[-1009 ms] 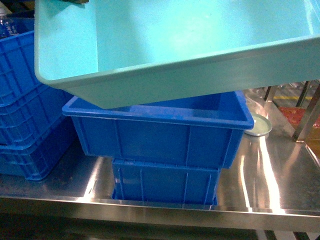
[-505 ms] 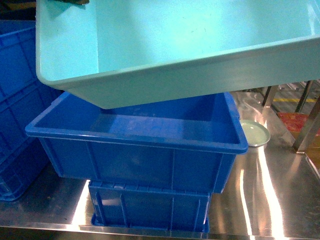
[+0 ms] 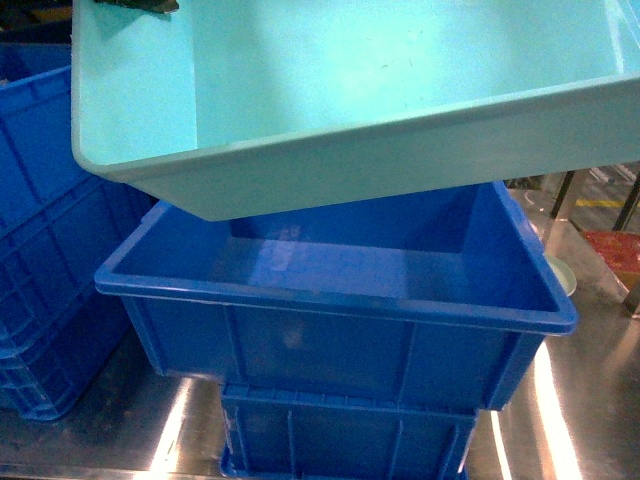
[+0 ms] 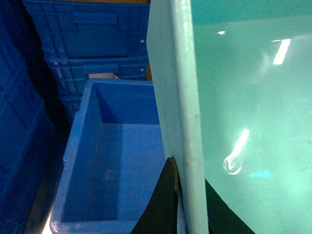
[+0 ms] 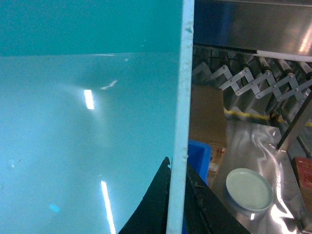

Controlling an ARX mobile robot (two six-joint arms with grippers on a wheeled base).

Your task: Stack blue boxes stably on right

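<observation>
I hold the pale turquoise tub (image 3: 350,90) in the air, tilted, above two stacked royal-blue crates. The upper crate (image 3: 330,350) is empty and rests on the lower crate (image 3: 340,440). In the left wrist view my left gripper (image 4: 189,170) is shut on the tub's rim (image 4: 187,97), one dark finger on each side of the wall. On the opposite side my right gripper (image 5: 176,165) is shut on the rim (image 5: 183,97) in the same way. The tub hides the crates' far side in the head view.
A stack of ribbed blue crates (image 3: 50,250) stands to the left, and more crates (image 4: 87,44) stand behind. A pale green plate (image 5: 248,189) lies on the steel table (image 3: 590,400) to the right. Beyond it are a cardboard box (image 5: 207,117) and a folding conveyor (image 5: 253,80).
The stacked royal-blue crates have grown larger and nearer in the head view and have shifted right over the last half second. The tub keeps its place in the view, with both grips unchanged.
</observation>
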